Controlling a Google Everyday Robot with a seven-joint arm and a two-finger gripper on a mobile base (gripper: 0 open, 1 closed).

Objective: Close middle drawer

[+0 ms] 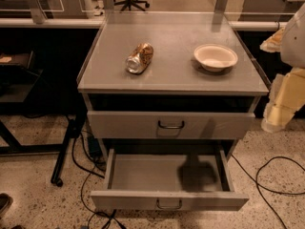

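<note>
The middle drawer (167, 175) stands pulled far out from the grey metal cabinet, low in the camera view, its bare grey inside open to sight. Its low wide front panel carries a small dark wire handle (169, 204) at the middle. A dark shadow (195, 173) falls on the drawer's floor towards the right. Above it the upper drawer (128, 124), with a taller front and a larger handle, sits back against the cabinet, with a dark gap between it and the desk (176, 73). On the desk a crushed drinks can (139, 58) lies on its side left of centre, and a shallow pale bowl (215, 57) stands upright to the right, well apart from the can. The gripper (279, 109) hangs at the right edge of the view, beside the cabinet's right side well above the height of the desk top, touching nothing; whether it is clenched or released I cannot tell. Dark cables (267, 175) trail over the speckled floor (33, 194)
</note>
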